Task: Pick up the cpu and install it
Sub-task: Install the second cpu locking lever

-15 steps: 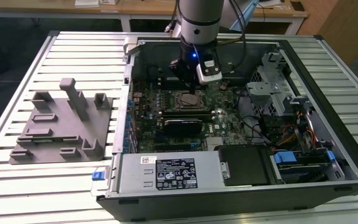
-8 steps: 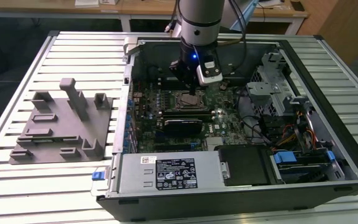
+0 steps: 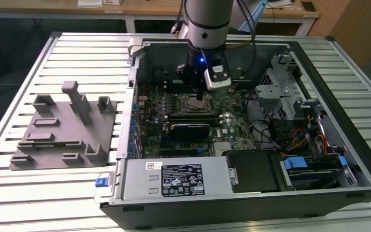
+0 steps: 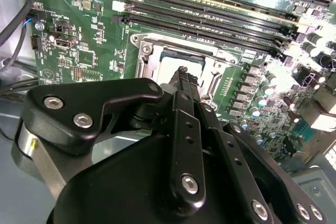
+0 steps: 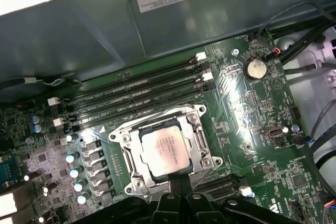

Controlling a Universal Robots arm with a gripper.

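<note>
The small flat square cpu (image 5: 164, 151) with a silvery-white metal top is seen lying inside the dark square socket frame with a metal border (image 5: 202, 142) on the green motherboard (image 5: 247, 108). In the second wrist view the same chip (image 4: 170, 67) is partly hidden behind the black gripper (image 4: 185, 81). The fingertips are placed just over the edge of the cpu, and they appear pressed together, with nothing held between them. In the exterior view the gripper (image 3: 200, 100) is lowered into the open black computer case (image 3: 340, 164), directly above the socket. Four long memory slots (image 5: 136, 93) are located beside the socket. A grey plastic block fixture with upright posts (image 3: 63, 128) is placed on the slatted metal table (image 3: 37, 193), at the exterior view's left of the case.
</note>
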